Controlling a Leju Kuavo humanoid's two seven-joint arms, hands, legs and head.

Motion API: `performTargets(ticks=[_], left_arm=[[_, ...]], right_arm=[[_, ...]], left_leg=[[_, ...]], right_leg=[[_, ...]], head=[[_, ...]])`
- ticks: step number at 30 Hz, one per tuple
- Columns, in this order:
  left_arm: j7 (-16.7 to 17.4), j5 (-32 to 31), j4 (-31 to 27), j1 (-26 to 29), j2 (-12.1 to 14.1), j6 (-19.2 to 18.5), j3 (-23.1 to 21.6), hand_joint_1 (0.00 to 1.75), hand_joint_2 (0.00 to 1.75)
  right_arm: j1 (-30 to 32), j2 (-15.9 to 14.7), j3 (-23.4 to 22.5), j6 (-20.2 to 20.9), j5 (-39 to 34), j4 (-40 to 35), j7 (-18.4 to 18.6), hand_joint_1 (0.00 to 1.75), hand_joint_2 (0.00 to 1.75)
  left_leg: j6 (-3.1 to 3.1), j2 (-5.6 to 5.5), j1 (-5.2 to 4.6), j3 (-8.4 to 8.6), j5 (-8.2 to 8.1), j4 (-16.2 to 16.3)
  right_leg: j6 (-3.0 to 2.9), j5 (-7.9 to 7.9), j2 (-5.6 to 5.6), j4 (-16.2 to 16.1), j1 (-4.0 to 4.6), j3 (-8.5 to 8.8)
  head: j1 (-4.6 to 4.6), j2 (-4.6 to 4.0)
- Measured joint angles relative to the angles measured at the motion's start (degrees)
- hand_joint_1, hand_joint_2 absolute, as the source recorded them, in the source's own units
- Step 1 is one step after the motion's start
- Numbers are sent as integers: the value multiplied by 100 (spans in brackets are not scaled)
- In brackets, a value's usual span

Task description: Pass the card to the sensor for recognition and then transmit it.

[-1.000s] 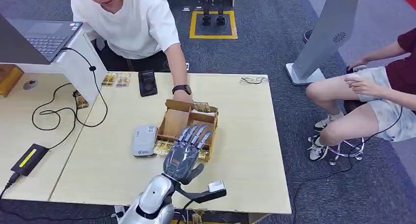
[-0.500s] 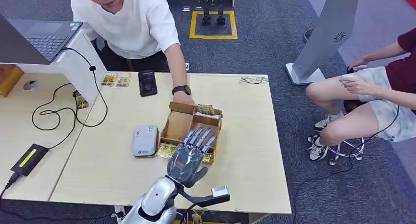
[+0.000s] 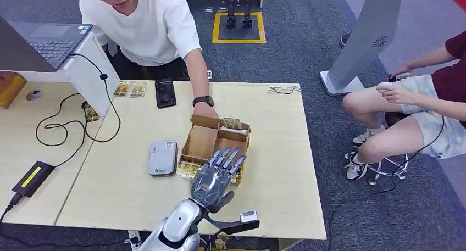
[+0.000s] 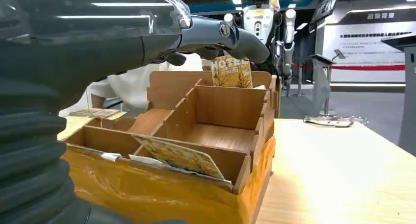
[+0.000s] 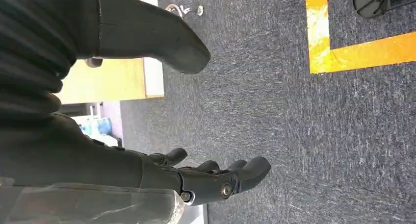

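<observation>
— Surface and room?
— Pale wooden bench (image 3: 275,124) on dark grey carpet (image 3: 308,48). Brown cardboard divider box (image 3: 217,138) near the middle, grey flat card sensor (image 3: 162,157) just beside it. Black phone (image 3: 165,91) toward the far edge, person in a white shirt (image 3: 143,26) reaching a hand (image 3: 211,111) to the box's far wall.
— Cards?
— Yellow patterned card (image 4: 179,155) leaning in the near compartment; another yellow card (image 4: 231,72) upright at the far wall.
— Hands?
— Left hand (image 3: 215,177) flat above the box's near edge, fingers spread, holding nothing. Right hand (image 5: 216,180) hanging over carpet, fingers loosely apart, empty.
</observation>
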Motion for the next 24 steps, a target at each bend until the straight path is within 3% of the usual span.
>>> performTargets(ticks=[24], left_arm=[[346, -57, 463, -201, -81, 11, -11, 0, 175]], right_arm=[[0, 0, -2, 28, 68, 0, -35, 0, 175]], left_leg=[[0, 0, 0, 0, 0, 0]], right_leg=[[0, 0, 1, 0, 0, -1]], head=[[0, 0]])
